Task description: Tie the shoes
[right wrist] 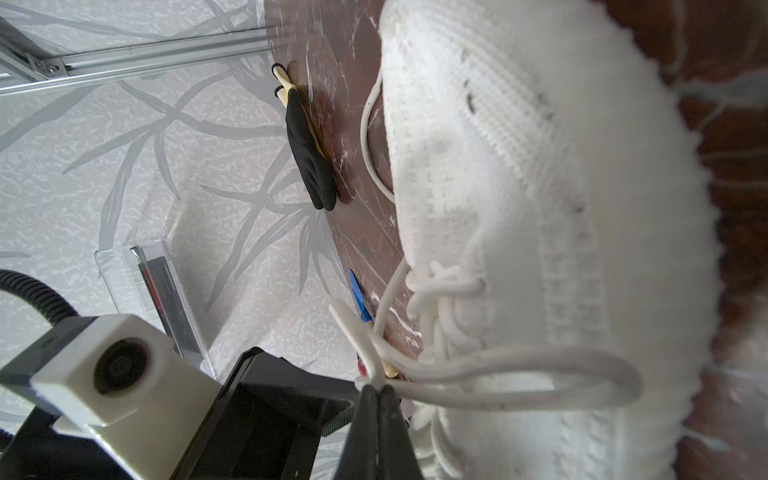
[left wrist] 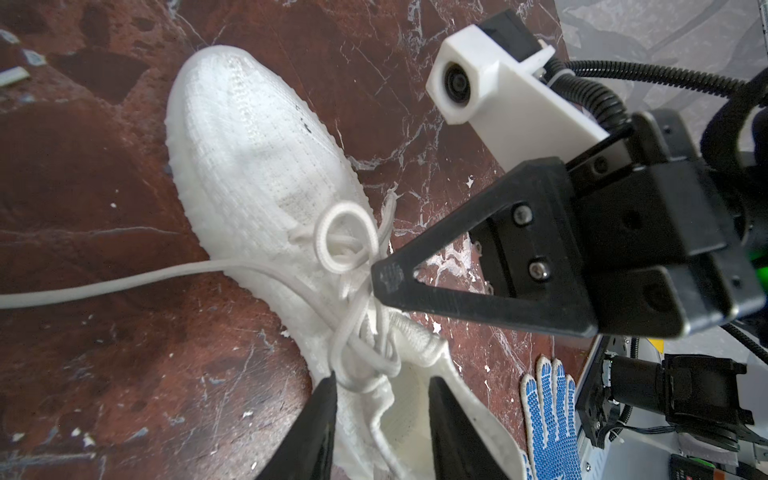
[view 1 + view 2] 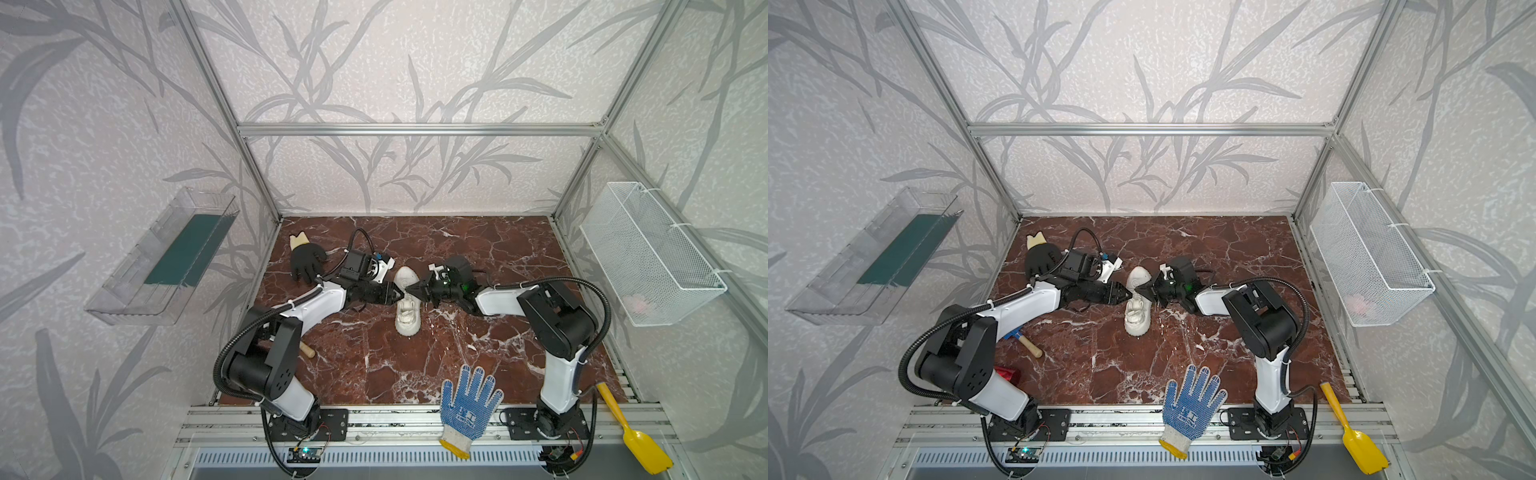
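Observation:
An off-white sneaker, the shoes [image 3: 406,320] [image 3: 1137,320], lies mid-table with its toe pointing to the back wall. Its white laces [image 2: 345,232] are loosely looped over the tongue, and one long end trails off across the table [image 2: 124,282]. My right gripper [image 1: 376,388] [image 3: 409,289] is shut on a lace, pinching it at the fingertips where a loop [image 1: 540,361] leaves the shoe. My left gripper [image 2: 382,399] [image 3: 400,296] is open; its fingers [image 2: 320,428] are beside the lacing, one touching a lace loop. The two grippers meet tip to tip over the lacing.
A black glove [image 3: 305,259] lies at the back left and a blue dotted glove [image 3: 467,405] at the front edge. A yellow scoop [image 3: 636,436] sits front right, a wooden-handled tool [image 3: 307,351] under the left arm. A clear bin [image 3: 162,262] and wire basket [image 3: 648,257] hang on the side walls.

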